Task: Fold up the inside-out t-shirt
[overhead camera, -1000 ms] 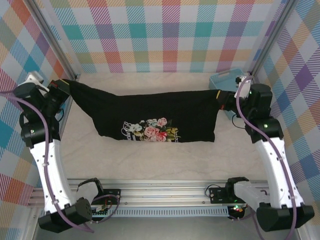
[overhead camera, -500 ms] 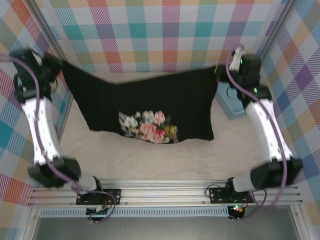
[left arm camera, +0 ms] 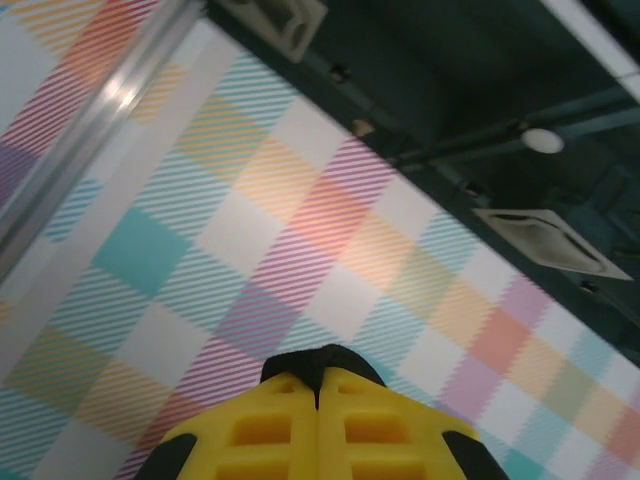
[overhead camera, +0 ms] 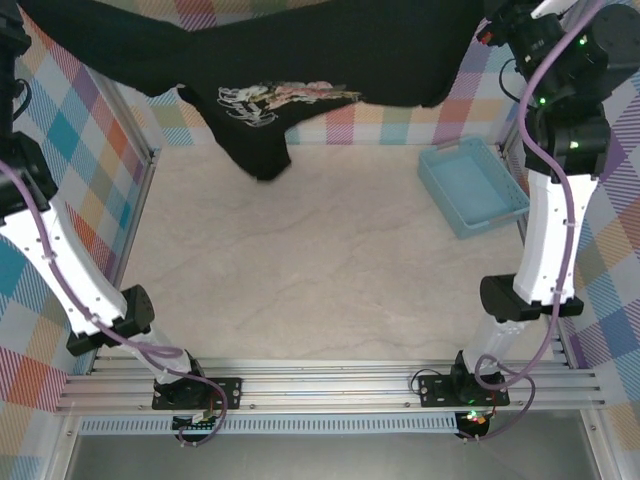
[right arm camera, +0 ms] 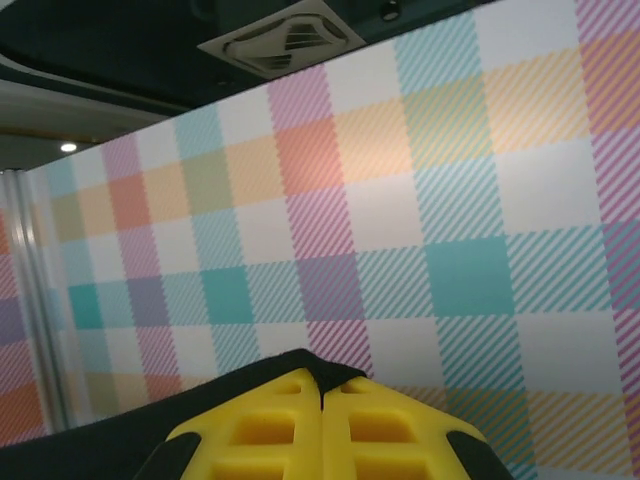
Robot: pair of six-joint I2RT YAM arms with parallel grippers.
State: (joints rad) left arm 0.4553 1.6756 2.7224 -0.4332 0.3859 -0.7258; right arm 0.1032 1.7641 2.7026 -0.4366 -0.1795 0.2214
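The inside-out t-shirt [overhead camera: 300, 45] is black and hangs stretched in the air across the top of the overhead view. Its flowered print [overhead camera: 285, 97] faces the overhead camera and a loose fold [overhead camera: 255, 150] droops lowest, clear of the table. My right gripper [overhead camera: 483, 32] holds the shirt's right end high up. In the right wrist view the yellow fingers [right arm camera: 270, 430] of that gripper [right arm camera: 322, 385] are shut on black t-shirt cloth [right arm camera: 150, 425]. My left gripper [left arm camera: 320, 380] is likewise shut, with a tuft of the t-shirt [left arm camera: 300, 362] pinched at its tips.
A light blue tray [overhead camera: 470, 185] stands at the right rear of the pale table [overhead camera: 320, 270]. Checked walls and aluminium posts [overhead camera: 140, 150] close the sides and back. Both arms reach up steeply from their bases.
Both arms have risen sharply, lifting the t-shirt off the table. It lay draped low a second ago and now hangs high in the air, print facing the overhead camera.
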